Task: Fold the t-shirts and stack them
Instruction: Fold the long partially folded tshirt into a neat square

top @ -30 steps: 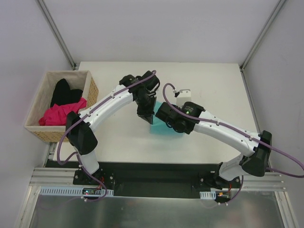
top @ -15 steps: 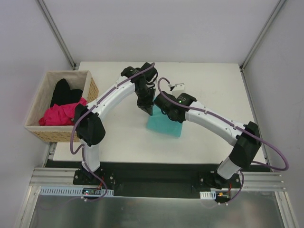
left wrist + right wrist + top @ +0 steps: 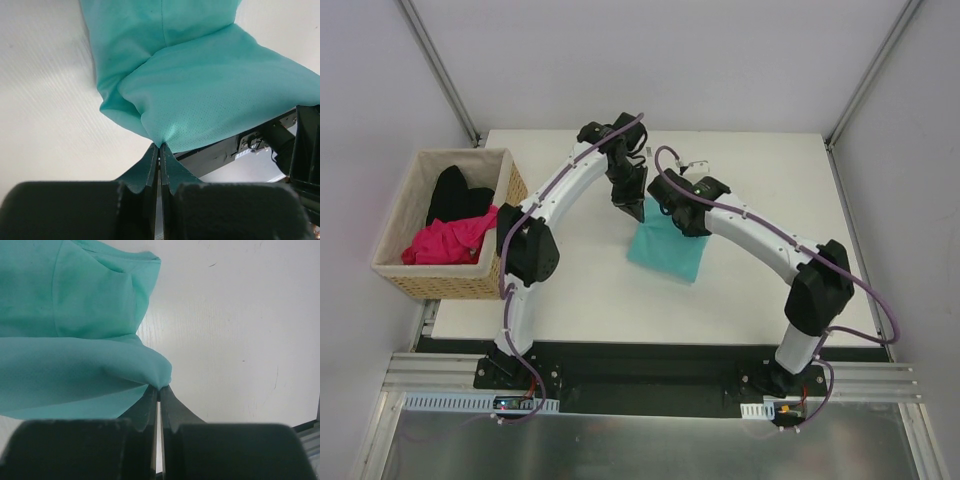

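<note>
A teal t-shirt lies partly folded in the middle of the white table, its near edge lifted. My left gripper is shut on the shirt's near left corner; in the left wrist view the teal t-shirt is pinched at the tips of that left gripper. My right gripper is shut on the near right corner, and the right wrist view shows the teal t-shirt held at the tips of the right gripper. A magenta pink t-shirt and a black t-shirt lie in the basket.
The woven wicker basket stands off the table's left edge. A small white bracket is mounted on the right gripper's wrist. Black rails run along the near edge by the arm bases.
Both grippers have moved towards the far side of the table with the teal shirt's corners, folding it over, away from the bases. More of the shirt now shows spread flat.
</note>
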`<state>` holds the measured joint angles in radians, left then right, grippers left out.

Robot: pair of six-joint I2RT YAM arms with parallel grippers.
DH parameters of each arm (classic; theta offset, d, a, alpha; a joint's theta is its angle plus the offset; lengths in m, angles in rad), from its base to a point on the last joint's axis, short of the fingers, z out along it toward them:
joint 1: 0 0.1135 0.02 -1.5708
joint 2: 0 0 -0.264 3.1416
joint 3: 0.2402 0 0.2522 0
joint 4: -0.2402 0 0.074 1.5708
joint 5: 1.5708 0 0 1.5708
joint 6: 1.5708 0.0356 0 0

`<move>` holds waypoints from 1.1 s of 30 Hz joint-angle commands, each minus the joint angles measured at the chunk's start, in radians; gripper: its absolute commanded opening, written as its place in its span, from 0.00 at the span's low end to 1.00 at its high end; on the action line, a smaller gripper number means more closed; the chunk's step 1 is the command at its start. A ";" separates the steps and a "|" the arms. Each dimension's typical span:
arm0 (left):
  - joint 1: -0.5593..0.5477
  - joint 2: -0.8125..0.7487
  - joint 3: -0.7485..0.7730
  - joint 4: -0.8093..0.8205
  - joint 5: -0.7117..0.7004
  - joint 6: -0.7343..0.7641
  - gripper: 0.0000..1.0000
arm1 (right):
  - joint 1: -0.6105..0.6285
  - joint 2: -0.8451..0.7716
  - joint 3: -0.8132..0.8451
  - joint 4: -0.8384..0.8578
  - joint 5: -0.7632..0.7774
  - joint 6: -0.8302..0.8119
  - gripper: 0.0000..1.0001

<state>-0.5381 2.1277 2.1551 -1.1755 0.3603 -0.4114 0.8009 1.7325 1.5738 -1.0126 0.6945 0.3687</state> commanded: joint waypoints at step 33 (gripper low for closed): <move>0.105 0.212 0.178 0.114 0.215 0.036 0.13 | -0.195 0.314 0.267 0.177 -0.009 -0.206 0.01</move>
<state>-0.4431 2.3516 2.3150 -1.0687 0.5602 -0.4007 0.6258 1.9980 1.7763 -0.8921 0.6590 0.1967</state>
